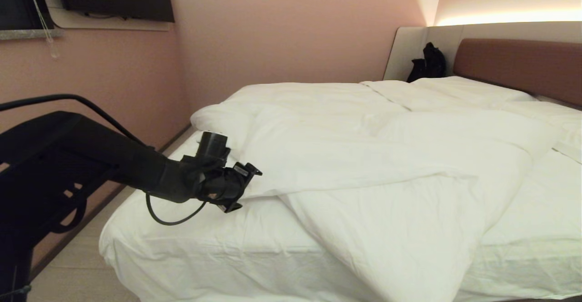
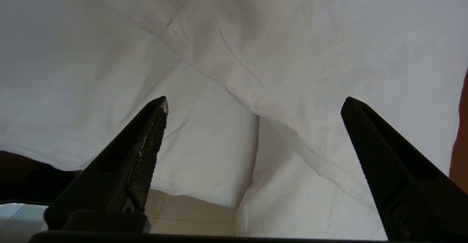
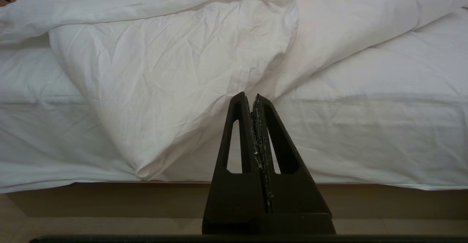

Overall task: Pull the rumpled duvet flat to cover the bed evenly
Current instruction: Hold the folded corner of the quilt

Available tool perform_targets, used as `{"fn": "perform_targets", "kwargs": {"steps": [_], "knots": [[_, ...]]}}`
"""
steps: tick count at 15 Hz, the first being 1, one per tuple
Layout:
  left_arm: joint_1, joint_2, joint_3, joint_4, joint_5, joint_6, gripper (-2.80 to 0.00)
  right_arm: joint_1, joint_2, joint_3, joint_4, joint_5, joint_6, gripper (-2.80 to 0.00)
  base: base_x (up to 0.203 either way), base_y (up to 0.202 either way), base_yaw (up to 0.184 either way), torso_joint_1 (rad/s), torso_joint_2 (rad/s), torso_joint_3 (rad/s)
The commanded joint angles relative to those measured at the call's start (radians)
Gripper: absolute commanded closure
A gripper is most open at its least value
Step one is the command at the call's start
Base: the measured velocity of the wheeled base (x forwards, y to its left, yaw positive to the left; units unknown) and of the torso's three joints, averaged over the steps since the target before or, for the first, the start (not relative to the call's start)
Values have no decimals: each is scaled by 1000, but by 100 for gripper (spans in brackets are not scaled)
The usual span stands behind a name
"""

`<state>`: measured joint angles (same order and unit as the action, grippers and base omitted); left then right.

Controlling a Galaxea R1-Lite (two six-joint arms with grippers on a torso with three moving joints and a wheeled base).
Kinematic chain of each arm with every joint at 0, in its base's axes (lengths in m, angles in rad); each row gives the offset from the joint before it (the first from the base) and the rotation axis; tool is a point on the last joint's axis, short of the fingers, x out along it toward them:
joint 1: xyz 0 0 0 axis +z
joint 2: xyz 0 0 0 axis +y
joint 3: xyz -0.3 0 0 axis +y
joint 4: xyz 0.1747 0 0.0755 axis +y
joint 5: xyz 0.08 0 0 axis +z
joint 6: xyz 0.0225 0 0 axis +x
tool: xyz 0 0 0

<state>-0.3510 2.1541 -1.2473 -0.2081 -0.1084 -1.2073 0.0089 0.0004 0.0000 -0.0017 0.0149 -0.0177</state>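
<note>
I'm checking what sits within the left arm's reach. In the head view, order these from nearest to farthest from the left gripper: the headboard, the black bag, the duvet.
1. The duvet: its folded edge lies right beside the open left gripper, mid-bed.
2. The black bag: far corner, against the wall panel.
3. The headboard: far right, at the head of the bed.

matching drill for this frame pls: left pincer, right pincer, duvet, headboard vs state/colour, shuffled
Column 1:
1. left pincer
2. right pincer
3. duvet
4. headboard

Column 2:
A. reddish-brown
B. shut, holding nothing
C. open wide over the bedding
D. white, rumpled, one corner hanging over the bed edge

Pairs: 1-C, 2-B, 3-D, 4-A
</note>
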Motion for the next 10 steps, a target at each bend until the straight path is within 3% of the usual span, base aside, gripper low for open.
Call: {"fn": "perform_targets", "kwargs": {"steps": [1, 5, 8, 10], "knots": [[-7, 21, -28, 5, 0, -9, -280, 0, 1, 0, 0, 0, -1, 0, 0, 0, 0, 0, 0, 0], [-13, 25, -51, 51, 18, 40, -280, 0, 1, 0, 0, 0, 1, 0, 0, 0, 0, 0, 0, 0], [13, 18, -28, 16, 150, 362, -280, 0, 1, 0, 0, 0, -1, 0, 0, 0, 0, 0, 0, 0], [56, -10, 27, -175, 203, 588, -280, 0, 1, 0, 0, 0, -1, 0, 0, 0, 0, 0, 0, 0]]}}
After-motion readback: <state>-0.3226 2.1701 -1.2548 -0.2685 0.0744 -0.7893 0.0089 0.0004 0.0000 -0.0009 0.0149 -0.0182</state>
